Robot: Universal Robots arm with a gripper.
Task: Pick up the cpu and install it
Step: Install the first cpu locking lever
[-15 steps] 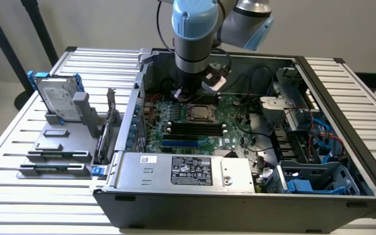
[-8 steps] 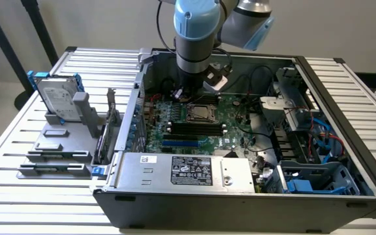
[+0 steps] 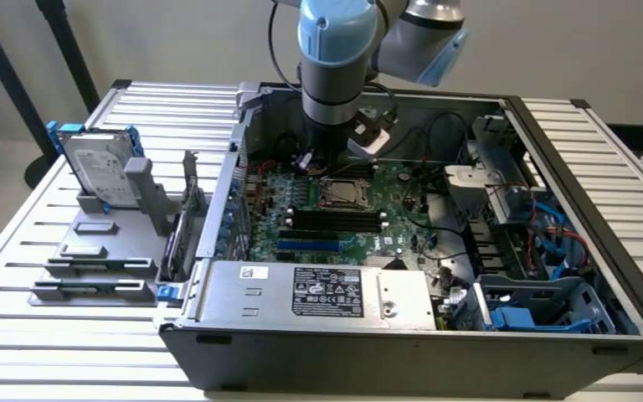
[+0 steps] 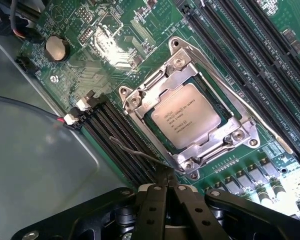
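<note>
arm: hanging over the open computer case (image 3: 411,335), wrist pointing down at the motherboard (image 3: 344,209)
fingers: the gripper (image 4: 166,186) is showing its fingers (image 4: 155,205) pressed together with no gap, carrying nothing; the tips are hovering just beside the socket corner nearest the memory slots (image 4: 120,145)
cpu: the cpu (image 4: 186,116) is lying flat and square inside the socket frame (image 4: 140,102), silver top facing up, printed text readable; in the exterior view the cpu (image 3: 340,192) is sitting near the middle of the board, just below the wrist
socket lever: a thin wire lever (image 4: 135,152) is running from the socket edge out over the memory slots, very close to the fingertips
step in hand (judgement): the chip is looking seated already, so the work now seems to be at the socket itself, not at carrying
how to do it well (judgement): keeping the closed tips off the silver top and off the slots; touching only the frame or lever; moving slowly and straight, since the lever is springy and could be slipping sideways off narrow tips; watching that the chip is staying level in its frame, no corner lifting
surroundings: a hard drive (image 3: 98,172) in a blue frame is standing on a grey fixture on the slatted desk (image 3: 31,251), right beside the case at the exterior view's left; the power supply (image 3: 321,293) is sitting at the case's near edge
</note>
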